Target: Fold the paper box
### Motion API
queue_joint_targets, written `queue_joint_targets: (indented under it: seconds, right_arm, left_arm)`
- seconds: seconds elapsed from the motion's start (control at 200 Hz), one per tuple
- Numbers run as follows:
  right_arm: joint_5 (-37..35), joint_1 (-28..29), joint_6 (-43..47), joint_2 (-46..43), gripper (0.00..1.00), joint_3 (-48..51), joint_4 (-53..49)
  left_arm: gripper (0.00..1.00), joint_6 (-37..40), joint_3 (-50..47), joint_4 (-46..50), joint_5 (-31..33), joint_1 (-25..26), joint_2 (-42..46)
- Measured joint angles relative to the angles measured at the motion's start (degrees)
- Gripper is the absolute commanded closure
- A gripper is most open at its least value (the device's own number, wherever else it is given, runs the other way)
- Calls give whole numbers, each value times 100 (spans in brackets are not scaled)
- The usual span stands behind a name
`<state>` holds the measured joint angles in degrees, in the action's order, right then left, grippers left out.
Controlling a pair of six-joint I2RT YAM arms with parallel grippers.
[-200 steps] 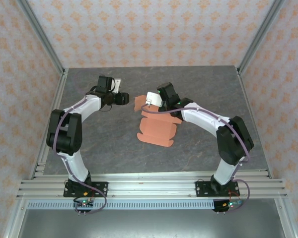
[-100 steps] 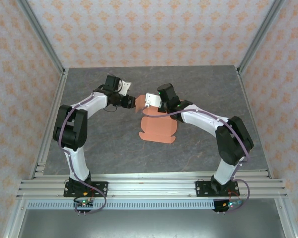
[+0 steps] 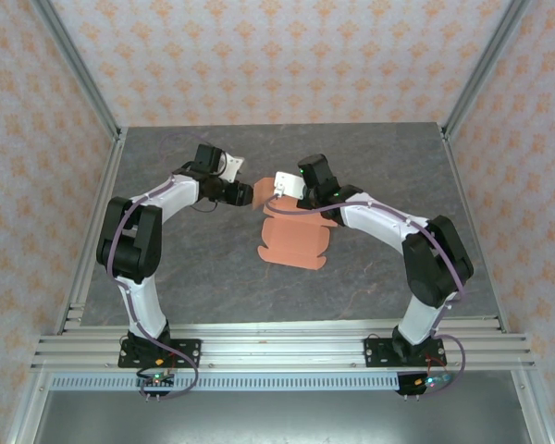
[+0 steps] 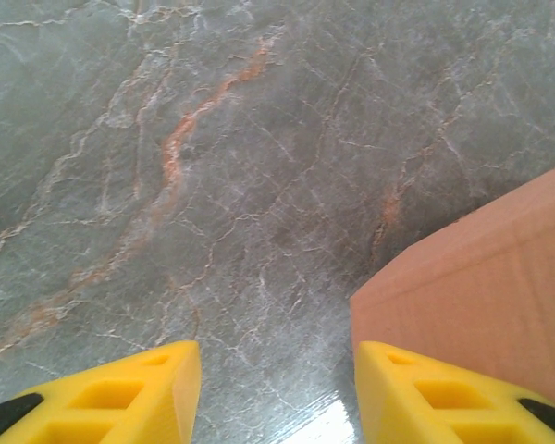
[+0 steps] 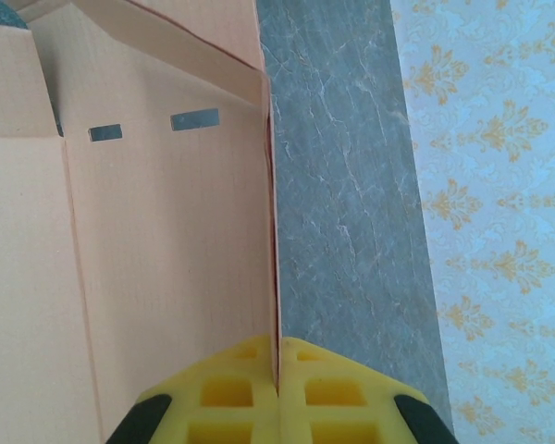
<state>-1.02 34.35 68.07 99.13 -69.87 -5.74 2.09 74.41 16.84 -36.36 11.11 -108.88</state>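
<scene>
The paper box (image 3: 296, 242) is a salmon-orange die-cut sheet lying partly folded in the middle of the table, with its far edge lifted. My right gripper (image 3: 276, 198) is shut on that lifted edge. In the right wrist view the yellow fingertips (image 5: 250, 388) pinch the thin edge of the paper box (image 5: 157, 231), which stands upright, and two small slots show near its top. My left gripper (image 3: 252, 193) is just left of the raised flap. In the left wrist view that gripper (image 4: 277, 365) is open over bare table, and a corner of the paper box (image 4: 481, 287) lies beside its right finger (image 4: 435, 393).
The grey marbled table (image 3: 194, 268) is bounded by aluminium frame posts (image 3: 79, 79) and patterned walls (image 5: 499, 185) on three sides. A metal rail (image 3: 277, 347) runs along the near edge where both arm bases are bolted.
My left gripper has moved right to the raised flap, its jaws slightly narrower. The right gripper stays pinched on the sheet, which has shifted a little.
</scene>
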Motion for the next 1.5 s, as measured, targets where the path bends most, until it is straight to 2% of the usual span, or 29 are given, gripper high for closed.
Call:
queue_joint_targets:
  seconds: [0.455,0.981,1.501]
  right_arm:
    - [76,-39,87,2,100,2,122]
    - [-225,-39,876,76,100,778,1513]
    - [-568,2,1687,407,100,1668,3571]
  left_arm:
    - [52,614,170,105,-874,175,-83]
    - [52,1005,638,533,-1189,229,-682]
    - [53,1198,656,555,-1644,286,-756]
